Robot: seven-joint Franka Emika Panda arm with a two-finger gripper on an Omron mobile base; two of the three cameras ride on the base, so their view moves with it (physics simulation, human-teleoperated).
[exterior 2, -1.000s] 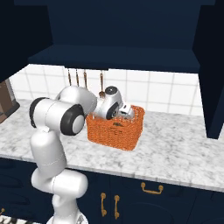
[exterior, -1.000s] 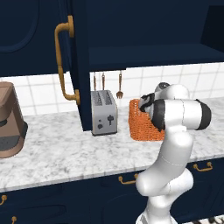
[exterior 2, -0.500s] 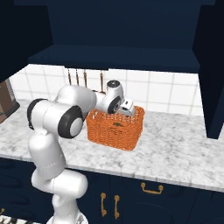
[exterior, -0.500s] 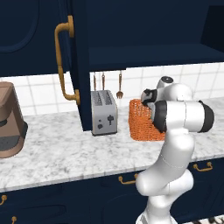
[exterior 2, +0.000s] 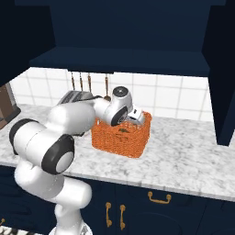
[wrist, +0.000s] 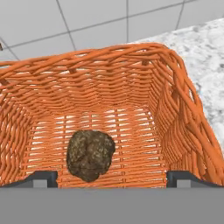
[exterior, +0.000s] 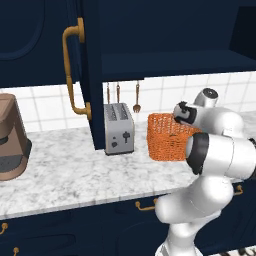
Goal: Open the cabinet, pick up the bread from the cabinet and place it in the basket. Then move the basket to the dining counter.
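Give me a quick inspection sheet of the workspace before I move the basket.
Surface: marble worktop, over navy drawers.
Job's things: bread lies on the floor of the basket; cabinet door stands open.
Clutter: toaster, coffee machine, hanging utensils.
Grippers: gripper above the basket, jaws apart, holding nothing.
Cables: nothing seen.
Surroundings: white tiled wall.

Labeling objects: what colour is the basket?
Orange woven wicker basket, clearest in the hand view.
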